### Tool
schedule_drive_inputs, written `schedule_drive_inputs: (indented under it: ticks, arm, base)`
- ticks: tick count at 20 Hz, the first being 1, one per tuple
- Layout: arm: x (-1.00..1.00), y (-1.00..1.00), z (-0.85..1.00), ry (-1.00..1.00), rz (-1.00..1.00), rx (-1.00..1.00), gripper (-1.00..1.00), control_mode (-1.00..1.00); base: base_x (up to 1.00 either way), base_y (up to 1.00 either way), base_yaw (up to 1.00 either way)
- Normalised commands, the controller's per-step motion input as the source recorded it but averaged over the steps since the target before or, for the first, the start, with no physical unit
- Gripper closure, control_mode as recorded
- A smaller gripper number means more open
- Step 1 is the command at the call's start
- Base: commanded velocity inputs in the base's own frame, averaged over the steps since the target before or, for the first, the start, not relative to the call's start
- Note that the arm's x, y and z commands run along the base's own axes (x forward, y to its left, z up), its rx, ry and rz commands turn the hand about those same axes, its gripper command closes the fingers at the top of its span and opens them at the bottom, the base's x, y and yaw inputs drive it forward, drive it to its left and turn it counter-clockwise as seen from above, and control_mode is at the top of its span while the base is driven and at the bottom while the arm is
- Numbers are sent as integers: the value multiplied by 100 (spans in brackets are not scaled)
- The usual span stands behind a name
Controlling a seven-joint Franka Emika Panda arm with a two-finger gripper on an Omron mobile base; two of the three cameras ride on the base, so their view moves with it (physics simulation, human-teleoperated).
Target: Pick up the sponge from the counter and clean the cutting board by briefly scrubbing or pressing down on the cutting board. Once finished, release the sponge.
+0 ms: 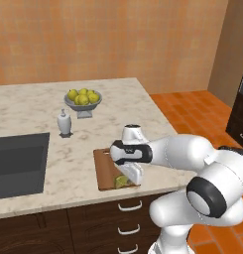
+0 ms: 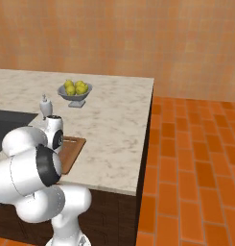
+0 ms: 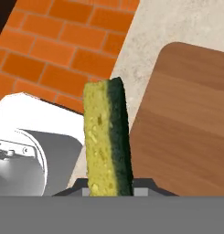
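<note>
The sponge [image 3: 106,139] is already off the table [image 1: 38,111] and clamped on edge between the fingers [image 1: 127,179], its yellow face and dark green face both showing in the hand view. From the left base view the arm is folded low over the near corner of the cutting board [image 1: 104,169], and the sponge's yellow bulk sits at the board's front edge, close to or on the wood; whether it actually touches cannot be made out. In the hand view the board [image 3: 186,128] lies to one side of the sponge, with a strip of stone and the orange floor tiles [image 3: 54,50] on the other, so the sponge appears to hang near the board's rim and not over its middle. The picking up looks done, and the step in hand is the scrub itself. The next move calls for bringing the sponge further in over the wood, pressing it down firmly and rubbing briefly, then parting the fingers to let it go. A bowl of lemons [image 1: 83,97] and a small white bottle [image 1: 64,122] stand well apart toward the back, beyond the dark sink [image 1: 19,163], and are out of the way.
</note>
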Motion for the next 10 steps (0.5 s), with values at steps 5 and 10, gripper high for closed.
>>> schedule_drive_inputs:
  ticks: [5,10]
  arm:
    - [8,47,22,0,-14,0,100,-100]
    - [34,48,-1,10,-21,-4,100,-100]
  base:
    - [0,0,0]
    - [0,0,0]
